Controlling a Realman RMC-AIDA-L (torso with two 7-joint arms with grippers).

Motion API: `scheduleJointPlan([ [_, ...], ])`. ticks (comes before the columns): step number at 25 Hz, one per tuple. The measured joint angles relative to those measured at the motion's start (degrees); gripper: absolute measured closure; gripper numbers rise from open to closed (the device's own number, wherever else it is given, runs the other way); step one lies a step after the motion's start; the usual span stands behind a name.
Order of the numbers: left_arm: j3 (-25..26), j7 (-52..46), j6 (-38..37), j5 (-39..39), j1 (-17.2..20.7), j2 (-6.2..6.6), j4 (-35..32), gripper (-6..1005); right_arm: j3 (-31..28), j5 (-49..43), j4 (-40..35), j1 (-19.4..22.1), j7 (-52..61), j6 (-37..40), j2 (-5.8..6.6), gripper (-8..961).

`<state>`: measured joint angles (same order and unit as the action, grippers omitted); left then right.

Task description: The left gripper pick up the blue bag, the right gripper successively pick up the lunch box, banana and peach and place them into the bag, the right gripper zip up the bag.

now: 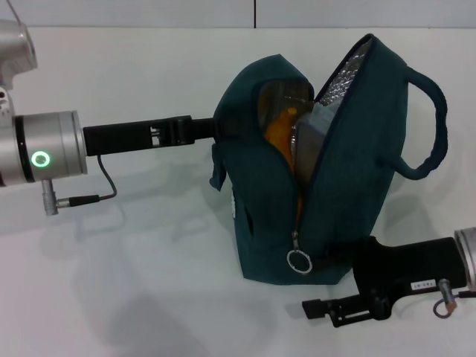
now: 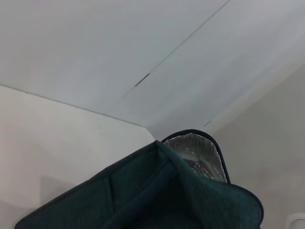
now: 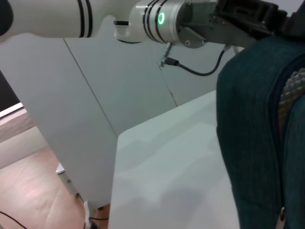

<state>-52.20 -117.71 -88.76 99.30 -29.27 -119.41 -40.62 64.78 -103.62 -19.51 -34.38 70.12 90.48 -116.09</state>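
No readable writing anywhere: a small white label on the right gripper (image 1: 349,309) body is too small to make out, and a pale patch on the blue bag (image 1: 327,186) front can't be read either.

Bag stands upright mid-table (image 1: 149,282), top unzipped and gaping, silver lining (image 1: 346,71) showing under the flap. Zip pull ring (image 1: 299,261) hangs low on the front, at the bag's 6 o'clock. Handle loop (image 1: 428,126) sticks out at 3 o'clock.

Left gripper (image 1: 212,130) comes in from 9 o'clock, tips pressed into the bag's upper side fabric, holding that edge; fingertips themselves are hidden by cloth. Left wrist view shows the bag rim and lining low down, the rest mostly white surfaces.

Right gripper sits at the bag's 5 o'clock, low by the base, just beside the bag and a bit right of the pull ring. Its fingers: wide open.

Inside the bag: sth orange-yellow (image 1: 281,130), likely the banana, next to a greyish box-like shape (image 1: 312,137), prob. the lunch box. Peach not made out.
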Motion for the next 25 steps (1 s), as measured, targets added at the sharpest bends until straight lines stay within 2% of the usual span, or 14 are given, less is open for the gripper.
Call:
scheduleJointPlan([
  [13,-0.03,0.11,-0.07,0.00,0.52,-0.12,0.03,919,-0.01,7.53,2.99,-0.44,-0.02,-5.15,-0.13,218],
  [19,-0.05,0.12,-0.10,0.01,0.24,-0.11,0.01,918,1.33,7.83,3.11,-0.31,-0.29,-6.38,-0.11,445],
  [21,-0.03,0.12,-0.10,0.02,0.19,-0.07,0.01,918,1.42,7.78,3.13,-0.30,-0.29,-6.67,-0.10,678],
  [25,-0.01,0.12,-0.10,0.02,0.10,0.00,0.01,918,1.34,7.86,3.16,-0.16,-0.31,-7.47,-0.10,758],
])
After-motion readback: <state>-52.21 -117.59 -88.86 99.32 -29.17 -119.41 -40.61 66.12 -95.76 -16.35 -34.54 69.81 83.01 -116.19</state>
